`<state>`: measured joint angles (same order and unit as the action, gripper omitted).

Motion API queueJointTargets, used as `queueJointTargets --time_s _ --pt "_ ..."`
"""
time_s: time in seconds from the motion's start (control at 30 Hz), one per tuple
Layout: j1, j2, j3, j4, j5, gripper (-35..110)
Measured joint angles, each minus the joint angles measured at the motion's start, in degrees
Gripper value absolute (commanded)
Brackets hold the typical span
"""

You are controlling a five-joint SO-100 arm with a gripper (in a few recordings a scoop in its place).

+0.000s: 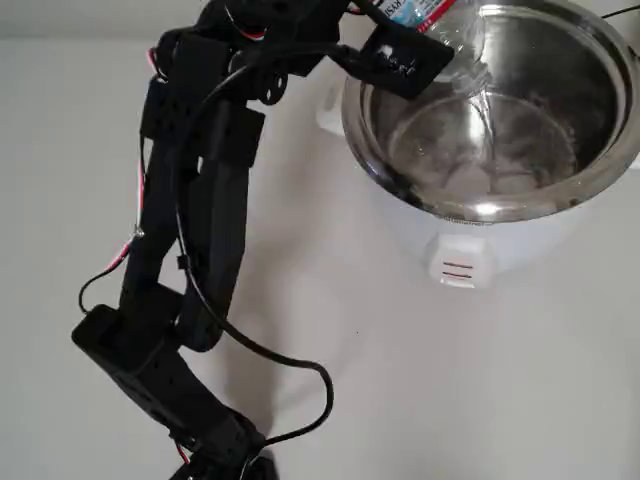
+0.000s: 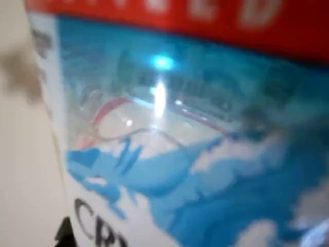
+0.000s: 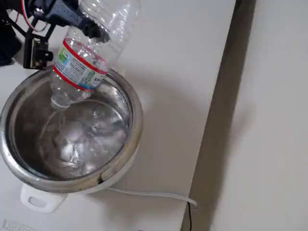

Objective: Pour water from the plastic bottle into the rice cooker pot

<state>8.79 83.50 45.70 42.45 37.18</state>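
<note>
fixed view: the gripper clamps the plastic bottle, tipped mouth-down over the rice cooker pot, water rippling inside. best hold that tilt steady, mouth within the rim, until it empties.

The tipped plastic bottle and claw block the rice cooker pot's upper left; the worktop on the right lies bare.
</note>
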Motion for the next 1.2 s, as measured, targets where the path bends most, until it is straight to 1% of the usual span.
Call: queueJointTargets --time_s 1.2 --pt "0.0 0.0 -0.09 0.0 1.49 19"
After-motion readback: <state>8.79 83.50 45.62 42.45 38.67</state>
